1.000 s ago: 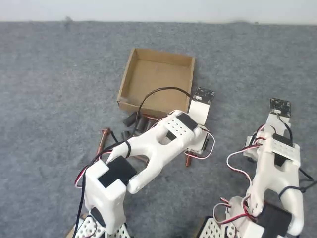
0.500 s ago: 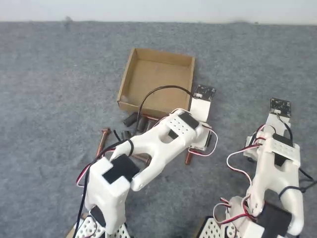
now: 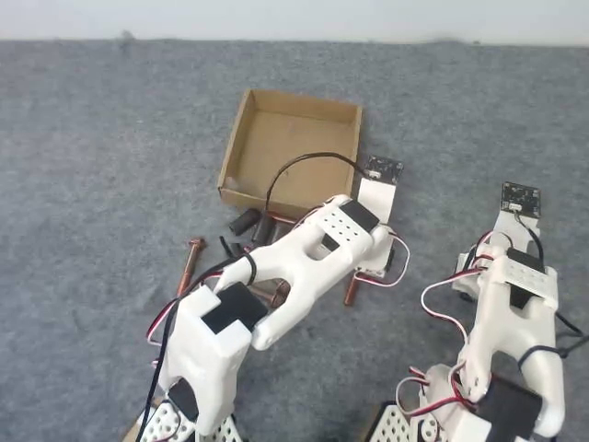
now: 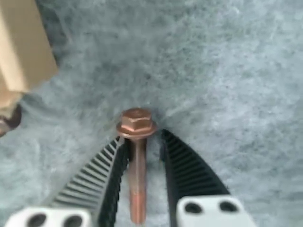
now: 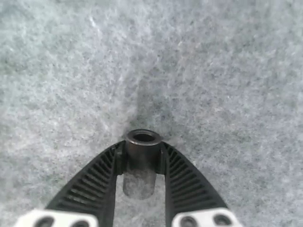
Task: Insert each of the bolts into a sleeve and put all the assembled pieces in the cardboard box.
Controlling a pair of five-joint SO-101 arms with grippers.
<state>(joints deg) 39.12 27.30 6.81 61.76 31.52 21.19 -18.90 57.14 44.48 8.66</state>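
A copper bolt (image 4: pixel 137 126) lies between the fingers of my left gripper (image 4: pixel 140 142), which is closing on it, head end on the grey carpet. In the high view this bolt (image 3: pixel 350 292) pokes out under the left arm's wrist, near the right front corner of the cardboard box (image 3: pixel 236 147). The box corner (image 4: pixel 22 49) is close by in the left wrist view. My right gripper (image 5: pixel 142 150) is shut on a dark sleeve (image 5: pixel 141 158), its bore facing out over bare carpet. The box holds nothing.
Several dark sleeves (image 3: pixel 245 221) lie in a cluster just in front of the box. A loose bolt (image 3: pixel 191 262) lies to their left, and more copper pieces (image 3: pixel 265 291) sit partly under the left arm. The right arm (image 3: pixel 512 285) is folded at the right.
The left arm has shifted a little away and to the right, while the bolt under it stays at nearly the same spot. The right arm has not moved.
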